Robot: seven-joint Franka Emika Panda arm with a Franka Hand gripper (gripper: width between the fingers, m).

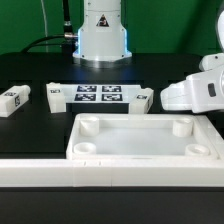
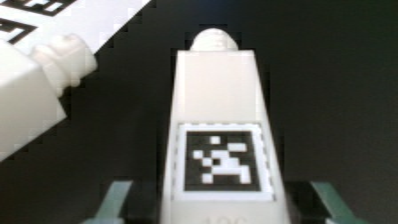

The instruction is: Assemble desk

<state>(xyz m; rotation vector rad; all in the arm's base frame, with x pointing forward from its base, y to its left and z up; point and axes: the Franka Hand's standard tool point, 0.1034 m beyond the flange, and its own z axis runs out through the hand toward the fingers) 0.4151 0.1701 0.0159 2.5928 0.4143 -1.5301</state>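
Observation:
In the wrist view a white square leg [image 2: 219, 110] with a black-and-white tag lies on the black table. It sits between my gripper's [image 2: 221, 196] two fingers [image 2: 119, 200]. A dark gap shows on each side of the leg, but the jaws are closed on it. A second leg [image 2: 50, 75] lies close beside it. In the exterior view the rimmed white tabletop [image 1: 140, 128] with round corner sockets lies in the middle. My arm's white hand [image 1: 195, 92] hangs low at its far right corner, with the fingers hidden. Three more legs [image 1: 14, 99] [image 1: 55, 94] [image 1: 143, 99] lie behind the tabletop.
The marker board [image 1: 98, 94] lies flat between the legs, in front of the robot base [image 1: 100, 35]. A long white bar [image 1: 110, 175] spans the foreground in front of the tabletop. Printed tags [image 2: 27, 15] show at the wrist view's corner.

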